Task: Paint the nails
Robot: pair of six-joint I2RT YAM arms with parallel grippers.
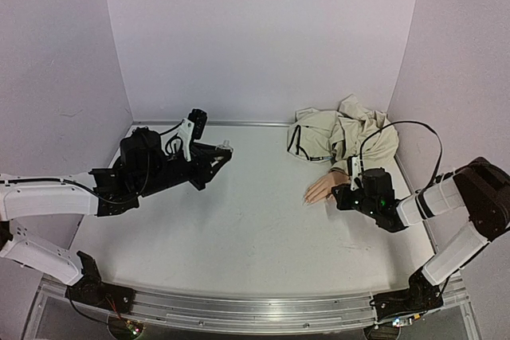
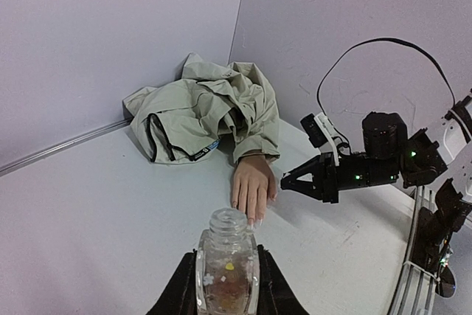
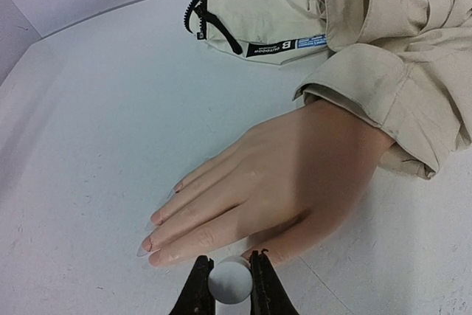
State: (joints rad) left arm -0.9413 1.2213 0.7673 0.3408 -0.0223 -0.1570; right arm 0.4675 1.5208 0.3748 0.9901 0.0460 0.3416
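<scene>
The pale mannequin hand [image 1: 323, 188] lies palm down on the white table, its wrist in a beige jacket sleeve [image 1: 343, 138]. Its nails [image 3: 145, 246] are long, pale and pointed; they also show in the left wrist view [image 2: 256, 220]. My right gripper [image 3: 229, 277] is shut on a white round cap [image 3: 230, 282], low over the hand's thumb side [image 3: 280, 189]. My left gripper [image 2: 226, 274] is shut on a small clear bottle [image 2: 227, 256] with an open neck, held upright above the table's left half [image 1: 225, 149], well apart from the hand [image 2: 252, 184].
The crumpled beige jacket [image 2: 203, 112] fills the far right corner against the lilac walls. The right arm's black cable [image 1: 414, 129] loops above it. A metal rail [image 1: 239, 312] runs along the near table edge.
</scene>
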